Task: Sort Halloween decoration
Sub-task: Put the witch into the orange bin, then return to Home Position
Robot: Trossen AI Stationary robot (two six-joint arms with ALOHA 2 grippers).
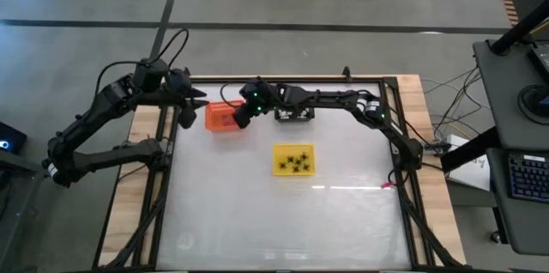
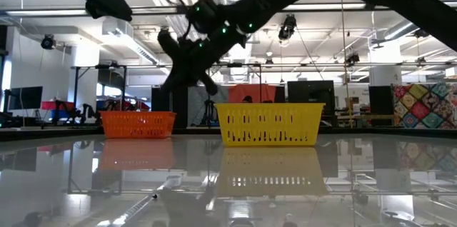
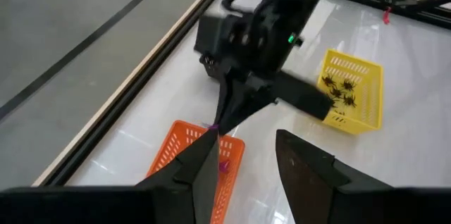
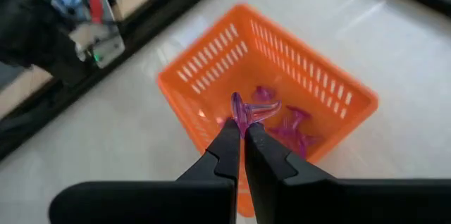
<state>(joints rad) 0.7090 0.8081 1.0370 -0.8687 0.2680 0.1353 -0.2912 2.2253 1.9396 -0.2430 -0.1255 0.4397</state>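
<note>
An orange basket (image 1: 220, 117) stands at the far left of the table, with several purple decoration pieces (image 4: 292, 129) on its floor. Just over its right side hangs my right gripper (image 4: 243, 131), shut on one purple piece (image 4: 248, 110). The yellow basket (image 1: 293, 159), nearer the middle, holds several black spiders (image 3: 340, 86). A black basket (image 1: 293, 115) sits under the right arm at the far edge. My left gripper (image 3: 246, 160) waits open beside the orange basket's left side, holding nothing. My right gripper pinches the purple piece at its near end (image 4: 242, 120) between the tips of its two fingers. The fingers slant downward from the table's right side. The piece sticks out past the fingertips, lifted clear above the orange basket's inside.
A dark metal frame (image 1: 283, 80) rims the table, and the arms' bases stand at its left and right sides. The near half of the glossy table top (image 1: 283, 221) is bare. Desks with a keyboard (image 1: 523, 174) stand off to the right.
</note>
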